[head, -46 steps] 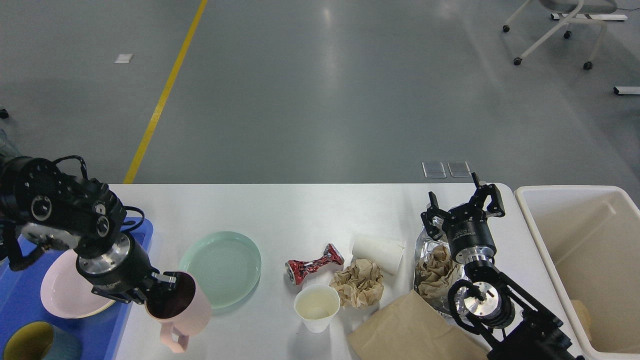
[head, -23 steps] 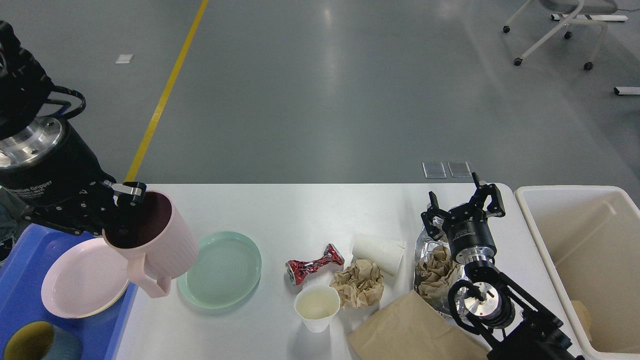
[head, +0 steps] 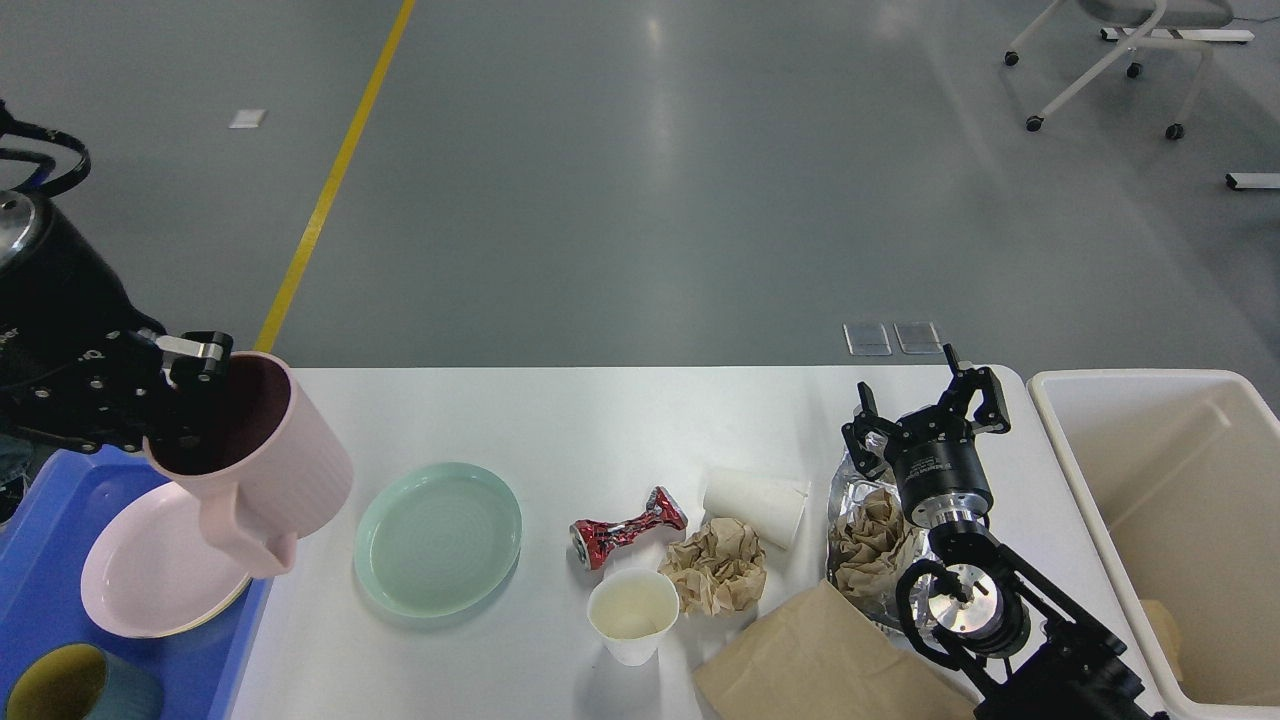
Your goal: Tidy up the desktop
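My left gripper [head: 185, 385] is closed on the rim of a pink mug [head: 255, 455]. One finger is inside the mug and one is outside. The mug hangs in the air over the left edge of the desktop [head: 600, 420], with its handle pointing down. Just to the left and below it is the blue tray [head: 50, 520], which holds a pink plate [head: 150, 570] and a dark cup [head: 75, 685] near the front left corner. I think the mug goes to the tray, so the move is a short way left and then down. The left arm is much nearer to it.

Next to the mug, a green plate [head: 438, 537] lies flat on the desktop. Past that, near the front edge, are a crushed red can [head: 628, 527], a paper ball [head: 718, 565], a standing paper cup [head: 632, 615] and a tipped paper cup [head: 755, 505].

My right gripper [head: 925, 415] is open and holds nothing. It sits near the right edge, over a foil bag [head: 865, 520] stuffed with brown paper, but I cannot be sure if it touches the bag. A brown paper bag [head: 830, 665] lies at the front edge. The cream bin [head: 1180, 520] stands just past the right edge.
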Controlling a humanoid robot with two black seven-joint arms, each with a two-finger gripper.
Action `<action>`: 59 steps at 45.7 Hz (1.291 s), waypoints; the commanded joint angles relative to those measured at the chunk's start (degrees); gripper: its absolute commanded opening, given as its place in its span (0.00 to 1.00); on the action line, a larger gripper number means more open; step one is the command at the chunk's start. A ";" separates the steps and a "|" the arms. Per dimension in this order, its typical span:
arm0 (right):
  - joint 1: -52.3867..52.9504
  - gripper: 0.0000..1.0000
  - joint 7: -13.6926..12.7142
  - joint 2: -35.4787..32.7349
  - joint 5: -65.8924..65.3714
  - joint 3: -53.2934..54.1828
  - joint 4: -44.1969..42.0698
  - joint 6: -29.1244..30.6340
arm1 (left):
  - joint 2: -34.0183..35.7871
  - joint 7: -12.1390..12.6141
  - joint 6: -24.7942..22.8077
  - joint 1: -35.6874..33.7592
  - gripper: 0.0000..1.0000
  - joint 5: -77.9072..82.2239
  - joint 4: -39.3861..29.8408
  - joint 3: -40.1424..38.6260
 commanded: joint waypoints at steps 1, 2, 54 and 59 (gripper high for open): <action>0.00 1.00 0.00 0.00 0.00 0.00 0.09 -0.04 | 7.92 -0.27 0.07 4.89 0.00 5.93 3.29 1.34; 0.00 1.00 0.00 0.00 0.00 0.00 0.09 -0.04 | 9.16 -0.27 0.16 5.77 0.00 7.07 4.34 1.60; 0.00 1.00 0.00 0.00 0.00 0.00 0.00 0.05 | 35.19 -20.57 15.01 94.54 0.00 41.45 61.38 -47.79; 0.00 1.00 0.00 0.00 0.00 0.00 0.00 0.05 | 34.84 -20.57 15.63 96.57 0.00 41.36 63.58 -50.25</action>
